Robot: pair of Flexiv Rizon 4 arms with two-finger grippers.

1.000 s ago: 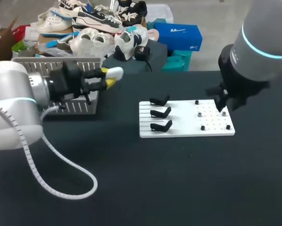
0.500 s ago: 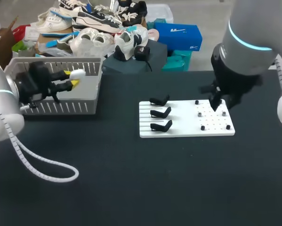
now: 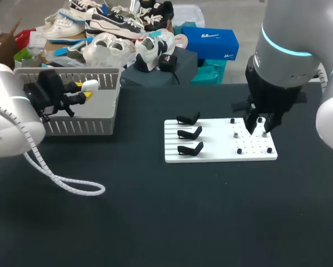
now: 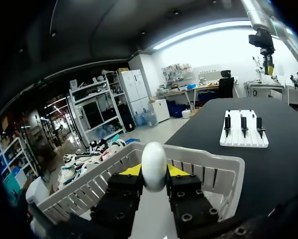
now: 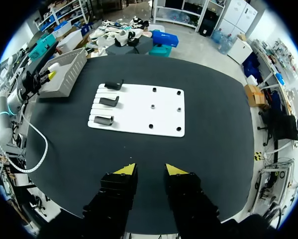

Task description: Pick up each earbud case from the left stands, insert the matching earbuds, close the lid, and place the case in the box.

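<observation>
**Left gripper holds case over basket; right gripper open above board**

- Left gripper (image 4: pixel 153 173): both yellow-tipped fingers are clamped on the white earbud case (image 4: pixel 153 165), one on each side. The case stands upright between them. I can't make out a lid seam.
- Head view: the left gripper (image 3: pixel 84 92) and the case (image 3: pixel 90 85) sit over the inside of the grey slatted basket (image 3: pixel 83 127), near its right wall. In the left wrist view the basket (image 4: pixel 208 172) wall is just ahead of the fingers, and the case is above the rim.
- Right gripper (image 5: pixel 149 170): fingers apart, nothing between them, high over the table. Head view puts the right gripper (image 3: pixel 259 129) above the right part of the white board (image 3: pixel 210 156).
- The board (image 5: pixel 139 115) carries three black stands (image 3: pixel 189 133) in a column on its left part. Six small pieces, four black and two light grey, sit in two columns on its right part, too small to tell what they are.
- A white coiled cable (image 3: pixel 71 183) runs from the left arm and loops on the table.
</observation>
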